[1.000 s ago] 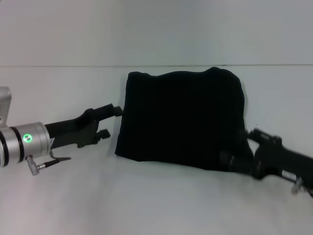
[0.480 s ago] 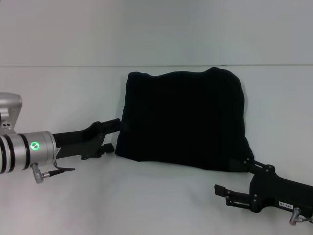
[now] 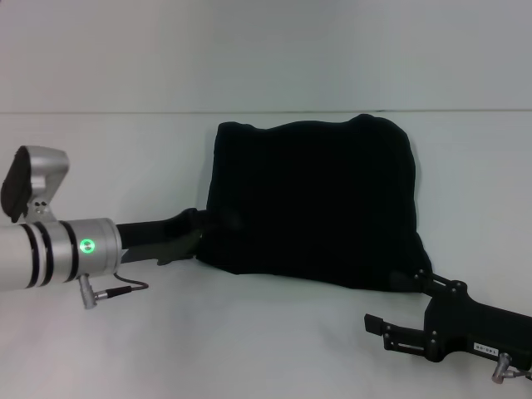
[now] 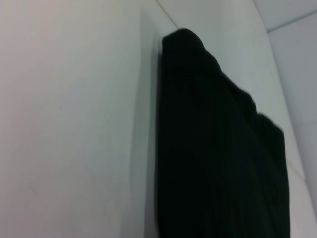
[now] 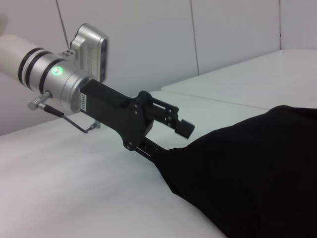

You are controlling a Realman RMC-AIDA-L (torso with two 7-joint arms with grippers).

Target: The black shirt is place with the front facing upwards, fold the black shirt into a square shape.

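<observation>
Black fabric, the black shirt (image 3: 312,204), lies on the white bench (image 3: 249,332) at centre frame of the head view, already folded to a squarish, slightly trapezoidal pad with rumpled upper corners; no lettering or label shows. Left end effector (image 3: 202,229) at the pad's lower-left corner has jaws parted, lower finger slid under the hem, upper finger above it, not clamped; judgement: seat it deeper, close on all layers, lift low. Right end effector (image 3: 397,309) at lower right sits open and empty, one finger at the pad's lower-right corner, overlapping the fabric.
</observation>
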